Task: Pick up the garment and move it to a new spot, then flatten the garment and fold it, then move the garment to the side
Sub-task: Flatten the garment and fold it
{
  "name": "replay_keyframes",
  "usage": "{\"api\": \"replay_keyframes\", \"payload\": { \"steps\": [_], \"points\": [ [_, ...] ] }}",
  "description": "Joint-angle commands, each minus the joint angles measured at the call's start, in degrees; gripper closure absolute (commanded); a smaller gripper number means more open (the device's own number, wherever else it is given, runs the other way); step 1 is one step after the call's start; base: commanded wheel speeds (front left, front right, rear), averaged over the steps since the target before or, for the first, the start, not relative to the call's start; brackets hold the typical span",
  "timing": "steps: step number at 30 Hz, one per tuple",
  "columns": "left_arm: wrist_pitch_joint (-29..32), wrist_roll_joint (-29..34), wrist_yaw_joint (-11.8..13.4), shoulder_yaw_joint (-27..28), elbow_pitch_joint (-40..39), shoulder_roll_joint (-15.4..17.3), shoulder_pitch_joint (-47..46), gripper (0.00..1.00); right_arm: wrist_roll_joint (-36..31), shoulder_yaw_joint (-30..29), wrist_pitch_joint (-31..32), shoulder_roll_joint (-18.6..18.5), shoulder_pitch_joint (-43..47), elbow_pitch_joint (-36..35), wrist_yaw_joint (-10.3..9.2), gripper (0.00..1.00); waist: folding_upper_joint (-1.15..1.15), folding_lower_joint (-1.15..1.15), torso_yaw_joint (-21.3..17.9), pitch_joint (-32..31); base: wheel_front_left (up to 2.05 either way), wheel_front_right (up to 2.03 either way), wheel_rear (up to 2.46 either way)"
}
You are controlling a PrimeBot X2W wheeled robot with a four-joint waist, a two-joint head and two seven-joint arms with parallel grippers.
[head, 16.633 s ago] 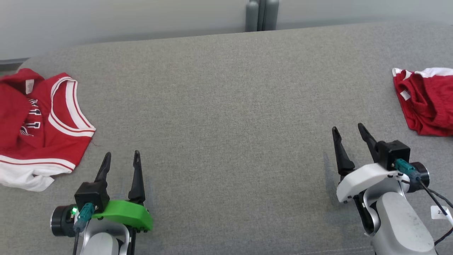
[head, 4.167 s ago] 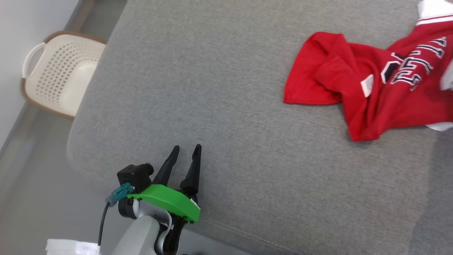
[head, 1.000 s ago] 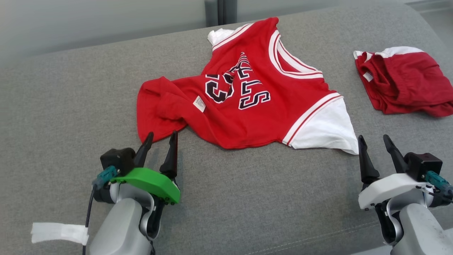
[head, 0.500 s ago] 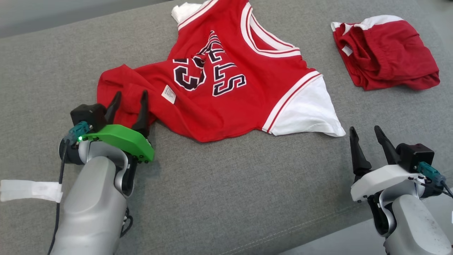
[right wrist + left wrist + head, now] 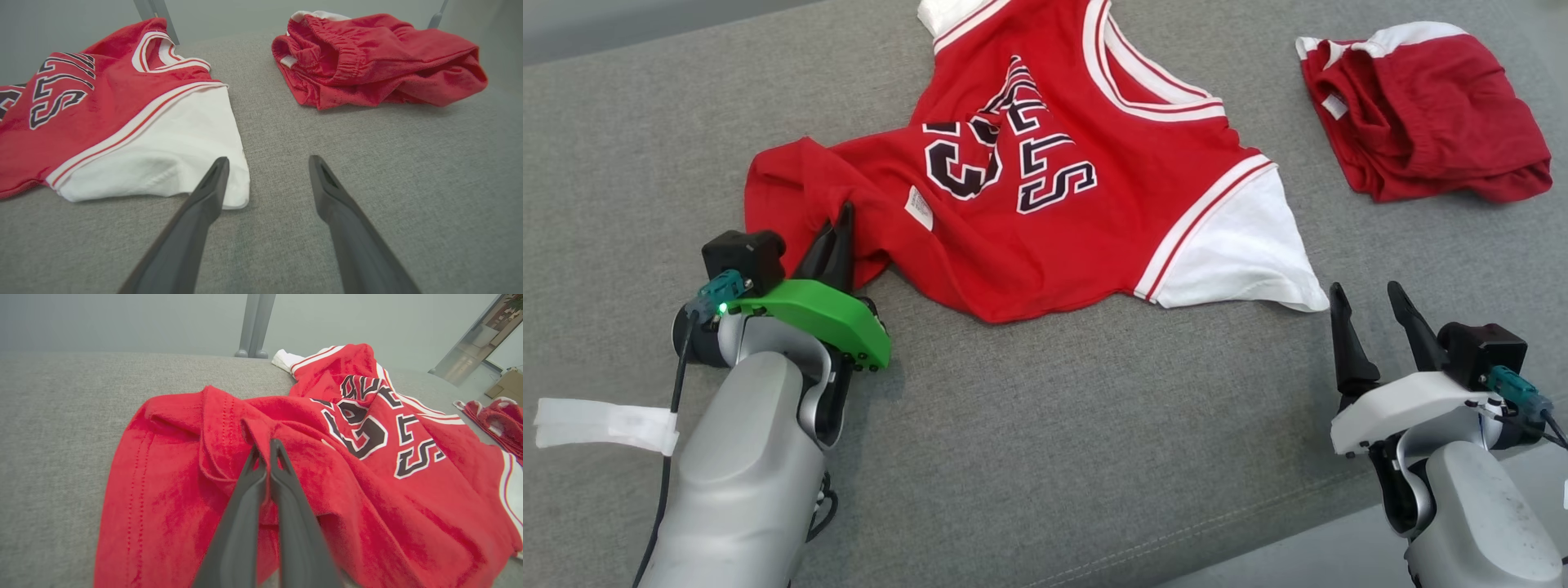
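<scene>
The garment [image 5: 1045, 237] is a red jersey with dark lettering and white sleeves, lying crumpled and partly spread on the grey cushion [image 5: 1054, 425]. My left gripper [image 5: 843, 214] is shut on a raised fold of red cloth at the jersey's near-left corner. In the left wrist view the two fingers of that gripper [image 5: 265, 443] meet with the garment [image 5: 367, 490] pinched between them. My right gripper [image 5: 1365, 287] stands open just near the white sleeve tip. In the right wrist view this gripper [image 5: 268, 159] has nothing between its fingers, its left finger beside the garment [image 5: 102, 102].
A bunched pair of red shorts [image 5: 1429, 114] lies at the far right of the cushion, seen also as the shorts [image 5: 376, 57] ahead of my right gripper. The cushion's front seam runs along the lower right. A grey post [image 5: 255, 324] stands behind the cushion.
My left gripper moved forward onto the jersey's near-left corner and shut on a fold of it. The right gripper stayed open but moved sideways and a little lower. The head camera tilted down slightly.
</scene>
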Motion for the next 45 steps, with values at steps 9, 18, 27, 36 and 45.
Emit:
{"api": "replay_keyframes", "payload": {
  "steps": [9,18,27,36,45],
  "points": [
    [-0.2,1.8,-0.1,-2.9,-19.7,0.1,7.7,1.00,0.6,-2.1,-0.2,-0.7,1.9,1.3,-0.07,0.00,0.00,0.00,9.0,-4.3,0.00,0.00,0.00],
    [-0.2,0.8,-0.1,-8.8,-31.5,1.5,24.0,1.00,0.3,-2.3,-0.1,-0.3,3.7,4.1,-0.07,0.00,0.00,0.00,18.0,-7.9,0.00,0.00,0.00],
    [-0.2,-3.0,-0.1,-11.6,-22.1,2.1,31.8,0.00,0.3,-2.6,-0.2,-0.6,4.7,6.0,-0.07,0.00,0.00,0.00,20.0,-10.0,0.00,0.00,0.00],
    [-0.1,-1.0,-0.1,-1.9,-25.7,1.5,27.7,0.00,0.1,-2.7,-0.2,-0.8,4.5,5.8,-0.07,0.00,0.00,0.00,17.1,-9.4,0.00,0.00,0.00],
    [-0.1,-7.2,-0.1,-5.1,-8.8,2.0,8.9,0.00,-0.3,-1.1,-0.2,-1.0,1.2,4.9,-0.07,0.00,0.00,0.00,9.0,-3.9,0.00,0.00,0.00]
  ]
}}
